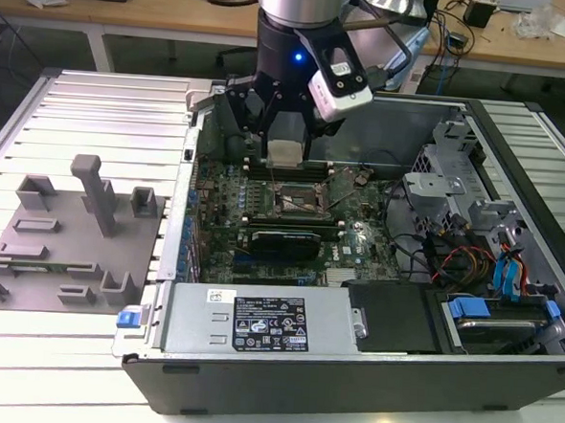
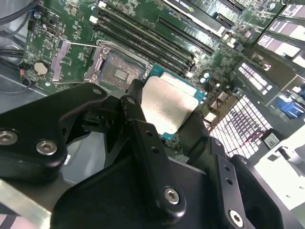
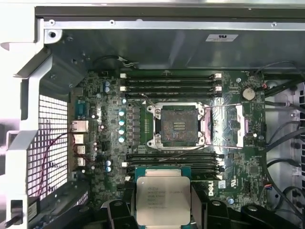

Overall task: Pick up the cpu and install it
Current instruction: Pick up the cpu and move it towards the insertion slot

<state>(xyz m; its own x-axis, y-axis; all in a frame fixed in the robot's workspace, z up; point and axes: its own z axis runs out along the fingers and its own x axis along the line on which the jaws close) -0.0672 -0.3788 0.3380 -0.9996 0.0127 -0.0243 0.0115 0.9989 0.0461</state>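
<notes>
My gripper (image 1: pixel 286 154) is shut on the cpu (image 1: pixel 286 152), a flat silvery square with a thin green rim, and holds it above the motherboard inside the open computer case. In the second wrist view the black fingers (image 2: pixel 138 129) clamp the cpu (image 2: pixel 167 107) from two sides. The first wrist view shows the cpu (image 3: pixel 159 196) hanging a short way from the open socket (image 3: pixel 179 126), whose metal frame and lever are lifted. In the exterior view the socket (image 1: pixel 297 201) lies just below and in front of the gripper.
The case wall (image 1: pixel 384 122) stands behind the gripper. Memory slots (image 3: pixel 171 87) run along both sides of the socket. A graphics card (image 1: pixel 283 240) sits in front of it. Drive cages and cables (image 1: pixel 472 242) occupy the exterior view's right. Grey fixture blocks (image 1: pixel 70 227) stand on the table at its left.
</notes>
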